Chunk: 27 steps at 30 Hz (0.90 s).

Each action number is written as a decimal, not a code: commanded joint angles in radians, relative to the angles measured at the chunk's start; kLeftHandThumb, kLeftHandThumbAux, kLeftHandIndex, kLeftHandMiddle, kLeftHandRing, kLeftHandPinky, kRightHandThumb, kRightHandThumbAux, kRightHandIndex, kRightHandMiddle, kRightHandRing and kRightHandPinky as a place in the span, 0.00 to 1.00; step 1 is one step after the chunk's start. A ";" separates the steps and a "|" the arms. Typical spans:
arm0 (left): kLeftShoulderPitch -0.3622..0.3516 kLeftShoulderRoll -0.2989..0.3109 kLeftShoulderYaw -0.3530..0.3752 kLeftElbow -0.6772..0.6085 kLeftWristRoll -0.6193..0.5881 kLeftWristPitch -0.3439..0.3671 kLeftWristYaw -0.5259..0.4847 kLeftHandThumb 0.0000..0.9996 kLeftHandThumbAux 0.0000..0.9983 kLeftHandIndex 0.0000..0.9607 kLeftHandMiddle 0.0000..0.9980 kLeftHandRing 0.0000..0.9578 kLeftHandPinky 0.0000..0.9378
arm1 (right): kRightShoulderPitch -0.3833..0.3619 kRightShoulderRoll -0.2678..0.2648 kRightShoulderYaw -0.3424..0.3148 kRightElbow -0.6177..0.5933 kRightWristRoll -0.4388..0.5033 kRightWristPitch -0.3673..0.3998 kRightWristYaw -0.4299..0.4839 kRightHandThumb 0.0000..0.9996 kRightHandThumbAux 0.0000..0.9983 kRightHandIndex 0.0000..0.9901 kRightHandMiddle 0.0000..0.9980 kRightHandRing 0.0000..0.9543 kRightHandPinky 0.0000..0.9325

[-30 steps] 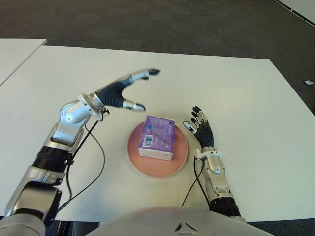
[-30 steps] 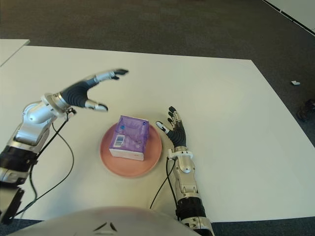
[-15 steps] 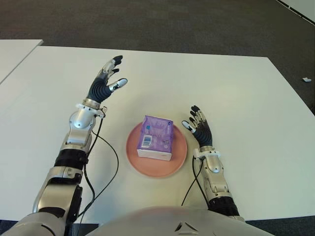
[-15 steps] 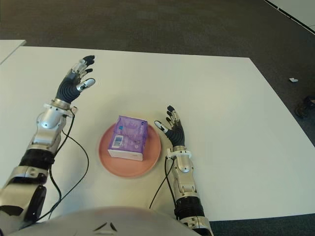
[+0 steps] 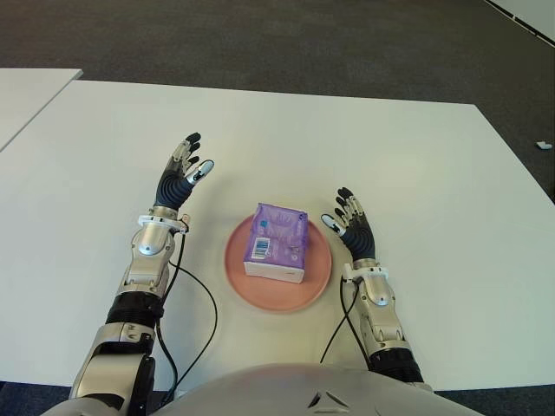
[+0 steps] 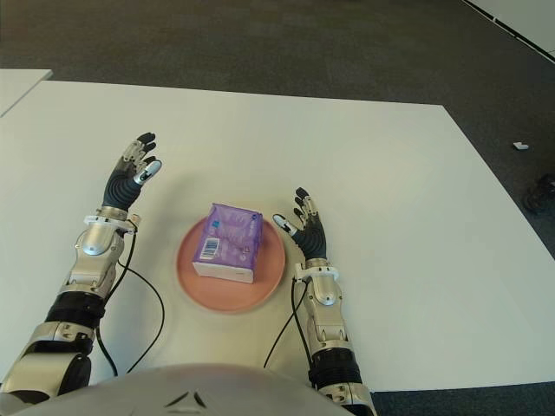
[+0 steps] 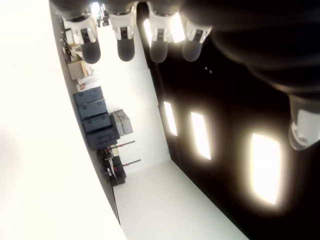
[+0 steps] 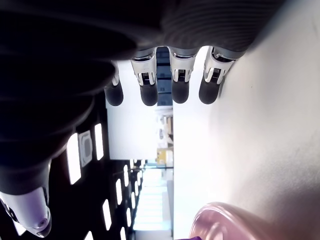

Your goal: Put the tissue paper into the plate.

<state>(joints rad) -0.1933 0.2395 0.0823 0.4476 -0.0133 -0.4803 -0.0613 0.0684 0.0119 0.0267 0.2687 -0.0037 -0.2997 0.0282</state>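
Tissue paper [image 5: 277, 242], a purple pack, lies inside the pink plate [image 5: 279, 296], between both hands' fingers. Nearest, the right hand [image 5: 353, 232] shows just right of the plate, fingers spread and empty. The left hand [image 5: 177, 178] shows a little beyond, left of the plate, fingers likewise open, holding nothing. The placing step looks complete; next, probably only resting both hands on the white table [image 5: 408, 165].
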 commanded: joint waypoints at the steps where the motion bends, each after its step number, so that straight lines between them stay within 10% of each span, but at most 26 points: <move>1: 0.046 -0.035 -0.005 0.040 0.046 -0.010 0.054 0.00 0.44 0.00 0.00 0.00 0.00 | 0.055 0.001 0.006 0.062 -0.005 0.084 0.003 0.00 0.66 0.00 0.00 0.00 0.00; 27: 0.224 -0.098 -0.061 -0.032 0.168 -0.042 0.147 0.00 0.50 0.00 0.00 0.00 0.00 | 0.046 -0.003 -0.001 0.076 -0.002 0.075 0.005 0.00 0.66 0.00 0.00 0.00 0.00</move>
<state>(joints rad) 0.0082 0.1467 0.0244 0.4253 0.1595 -0.5455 0.0930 0.0640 0.0095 0.0253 0.2733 -0.0032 -0.2998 0.0335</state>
